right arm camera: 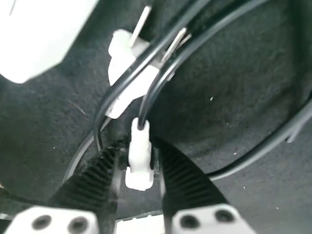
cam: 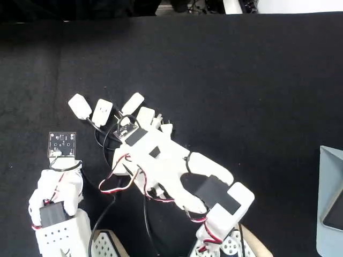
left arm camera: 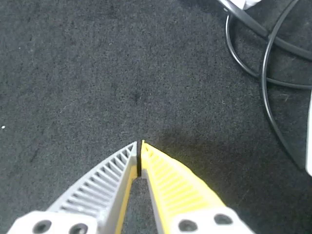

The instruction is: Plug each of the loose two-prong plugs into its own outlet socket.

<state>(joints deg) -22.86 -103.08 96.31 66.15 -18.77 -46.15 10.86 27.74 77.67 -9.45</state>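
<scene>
White plug [right arm camera: 139, 161] clamped in right fingers [right arm camera: 183, 183]; left fingers [left arm camera: 168, 183] closed.

Cables [right arm camera: 145, 105] across plug [right arm camera: 119, 48], on table [right arm camera: 234, 97].

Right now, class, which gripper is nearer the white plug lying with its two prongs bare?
Right. The right gripper, holding a corded plug, sits just short of the bare-pronged plug. The left gripper is off to the side over the black table.
</scene>
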